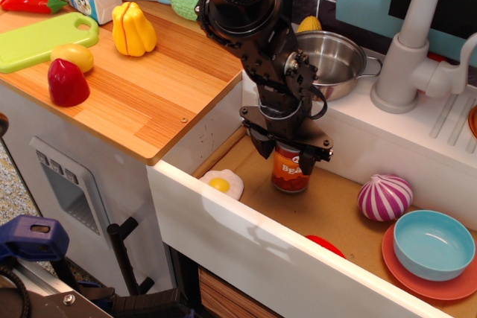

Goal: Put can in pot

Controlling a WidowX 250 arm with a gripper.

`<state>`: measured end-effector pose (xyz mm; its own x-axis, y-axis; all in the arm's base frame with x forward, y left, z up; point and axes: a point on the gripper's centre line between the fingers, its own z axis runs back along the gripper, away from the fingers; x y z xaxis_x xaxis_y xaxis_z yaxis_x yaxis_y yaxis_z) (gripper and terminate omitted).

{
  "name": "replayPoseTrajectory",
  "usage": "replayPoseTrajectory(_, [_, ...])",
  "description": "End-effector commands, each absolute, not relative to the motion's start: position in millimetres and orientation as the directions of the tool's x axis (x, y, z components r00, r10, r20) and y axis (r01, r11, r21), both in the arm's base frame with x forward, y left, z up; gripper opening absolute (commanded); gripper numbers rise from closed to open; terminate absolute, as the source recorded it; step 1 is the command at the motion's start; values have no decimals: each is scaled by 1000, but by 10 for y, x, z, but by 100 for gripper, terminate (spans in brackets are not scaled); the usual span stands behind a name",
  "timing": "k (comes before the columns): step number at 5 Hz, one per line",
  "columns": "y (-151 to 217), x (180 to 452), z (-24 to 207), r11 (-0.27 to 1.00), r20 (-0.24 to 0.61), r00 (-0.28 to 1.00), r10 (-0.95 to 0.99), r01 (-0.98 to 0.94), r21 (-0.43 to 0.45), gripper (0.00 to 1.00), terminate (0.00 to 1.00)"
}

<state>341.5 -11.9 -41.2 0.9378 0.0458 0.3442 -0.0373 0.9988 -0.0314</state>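
Observation:
The can (289, 170) has an orange-red label with white lettering. It stands on the brown sink floor. My gripper (285, 153) is shut on the can's top, with one black finger on each side. The shiny steel pot (335, 63) with loop handles stands on the white counter ledge behind and above the gripper, to its upper right. The pot's inside looks empty.
A fried-egg toy (221, 183) lies left of the can. A purple-and-white striped onion (384, 196), a light-blue bowl (434, 243) on an orange plate and a red item (325, 244) are in the sink. The white faucet (411, 50) stands right of the pot. Toy foods lie on the wooden counter (141, 87).

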Motion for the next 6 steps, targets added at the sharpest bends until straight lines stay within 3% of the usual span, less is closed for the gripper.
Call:
replayPoseTrajectory(1, [-162, 3444, 66, 997, 350, 934, 67, -78, 19, 0, 0])
replayPoseTrajectory(3, [30, 3216, 1002, 972, 263, 963, 48, -106, 211, 0, 0])
replayPoseTrajectory(4, [155, 3258, 1310, 949, 273, 961, -35, -54, 310, 0, 0])
replayPoseTrajectory(6, [171, 3791, 1391, 944, 388, 901, -194, 64, 322, 0, 0])
